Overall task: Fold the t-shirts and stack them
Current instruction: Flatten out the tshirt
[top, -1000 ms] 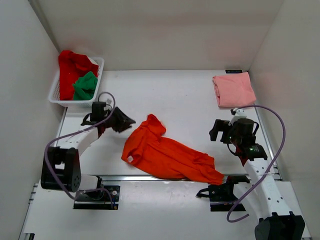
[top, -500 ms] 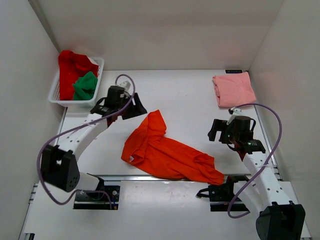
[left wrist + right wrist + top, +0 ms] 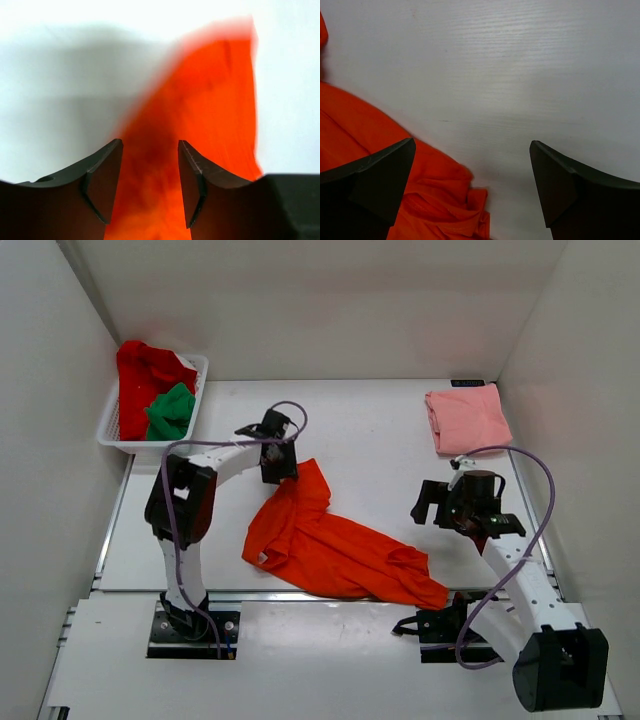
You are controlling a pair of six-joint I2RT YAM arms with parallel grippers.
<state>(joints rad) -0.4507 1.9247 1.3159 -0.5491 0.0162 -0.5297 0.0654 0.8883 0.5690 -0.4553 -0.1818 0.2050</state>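
Orange t-shirt (image 3: pixel 335 545) crumpled, far corner under left pincer (image 3: pixel 150 145)

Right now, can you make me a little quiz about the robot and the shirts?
1. True or false: the pink t-shirt lies folded at the far right of the table.
2. What is in the white basket? A) the red t-shirt and green t-shirt B) nothing C) a blue towel
3. Fill in: the left gripper is above the ____ t-shirt.
Key: 1 true; 2 A; 3 orange t-shirt.
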